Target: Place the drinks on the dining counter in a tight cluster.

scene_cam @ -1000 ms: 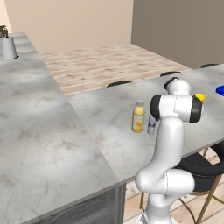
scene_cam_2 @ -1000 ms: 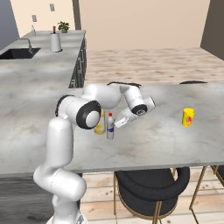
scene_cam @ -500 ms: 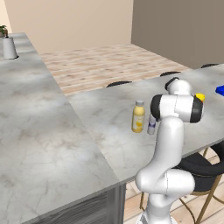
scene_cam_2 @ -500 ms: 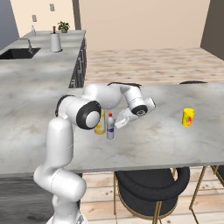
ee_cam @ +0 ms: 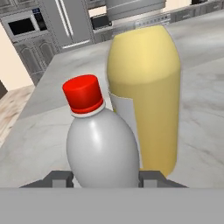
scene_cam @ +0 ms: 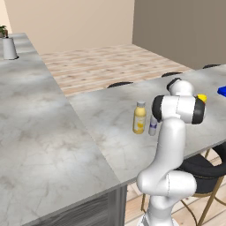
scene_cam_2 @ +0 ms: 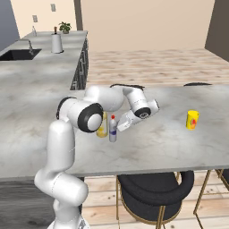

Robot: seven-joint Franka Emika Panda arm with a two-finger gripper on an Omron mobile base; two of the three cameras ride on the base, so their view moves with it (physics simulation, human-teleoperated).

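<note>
The slim silver-grey bottle with a red cap [ee_cam: 103, 148] stands upright on the dining counter [scene_cam_2: 179, 147], right beside the wider yellow bottle with a pale cap [ee_cam: 146, 92]. My gripper [ee_cam: 105, 178] is shut on the silver bottle, one fingertip against each side. From the right base view, the gripper [scene_cam_2: 120, 128] reaches the silver bottle [scene_cam_2: 112, 129] from the right, and my arm partly covers the yellow bottle [scene_cam_2: 103, 127]. The left base view has the yellow bottle [scene_cam: 140, 118] and the silver one [scene_cam: 152, 125] close together on the dining counter [scene_cam: 106, 119]. The brown-and-white bottle is out of view.
A yellow can with a red label [scene_cam_2: 192, 120] stands further right on the same slab, and a blue object [scene_cam: 222, 91] lies at its far end. Dark stools [scene_cam_2: 152, 188] sit under the front edge. The cabinet counter [scene_cam: 35, 132], sink [scene_cam_2: 15, 53], white jug [scene_cam_2: 56, 44] and potted plant [scene_cam_2: 65, 27] lie to the left.
</note>
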